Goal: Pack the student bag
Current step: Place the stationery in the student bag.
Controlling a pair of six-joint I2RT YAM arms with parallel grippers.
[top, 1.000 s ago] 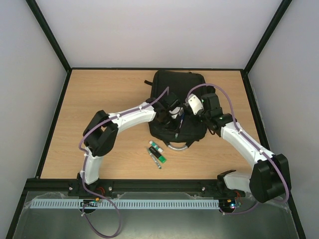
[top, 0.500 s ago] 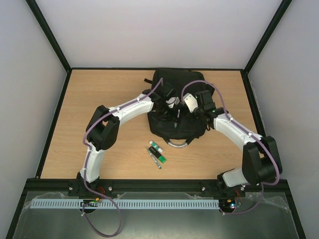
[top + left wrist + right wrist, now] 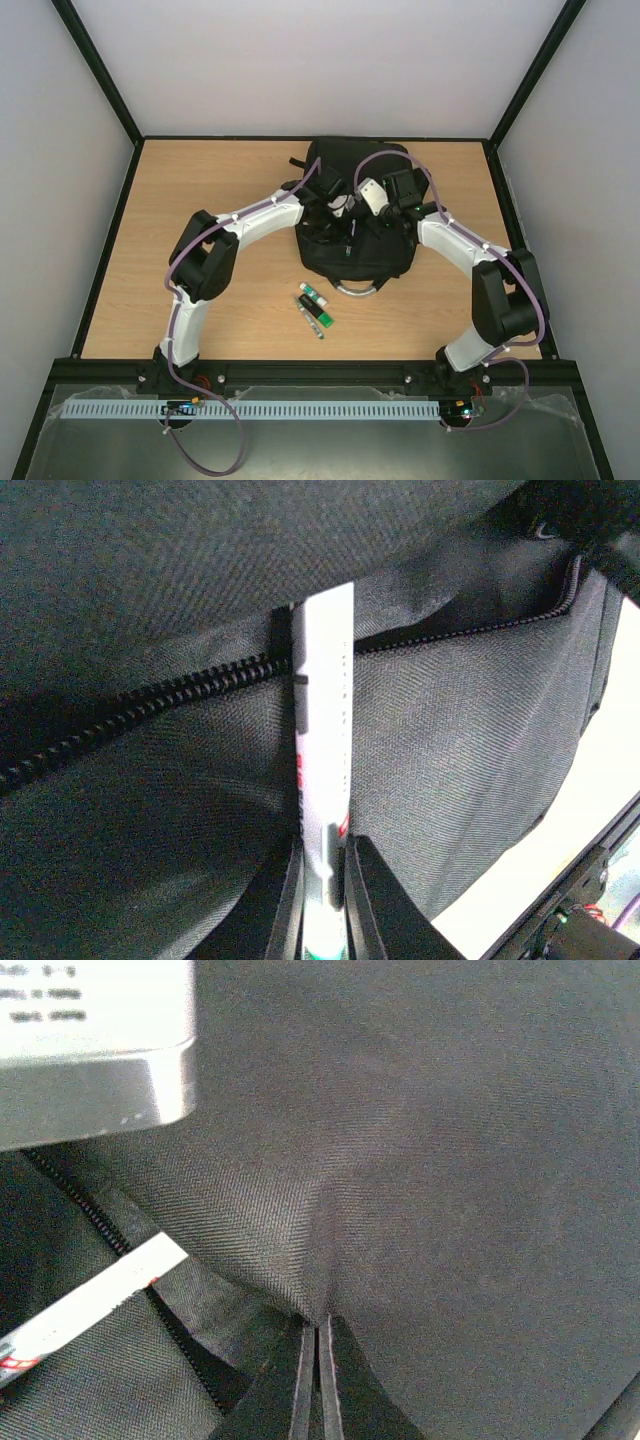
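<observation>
The student bag [image 3: 355,255] is a large black backpack lying flat in the middle of the table, with both arms reaching over it. My left gripper [image 3: 325,852] is shut on a white marker [image 3: 326,720] with a green end. The marker's tip pokes into the open zip [image 3: 150,705] of the bag. My right gripper [image 3: 318,1332] is shut on a pinched fold of the bag's black fabric [image 3: 420,1190], just beside that opening. In the right wrist view the marker [image 3: 90,1300] crosses the zip line at the lower left.
Loose markers [image 3: 315,308] with green ends lie on the wooden table [image 3: 200,180] just in front of the bag, near its grey loop handle [image 3: 358,291]. A white and grey part of the left arm [image 3: 90,1050] fills the upper left of the right wrist view.
Both wrists have moved farther back over the bag. The right gripper opened briefly and shut again on the bag's fabric. The left gripper kept hold of the marker.
</observation>
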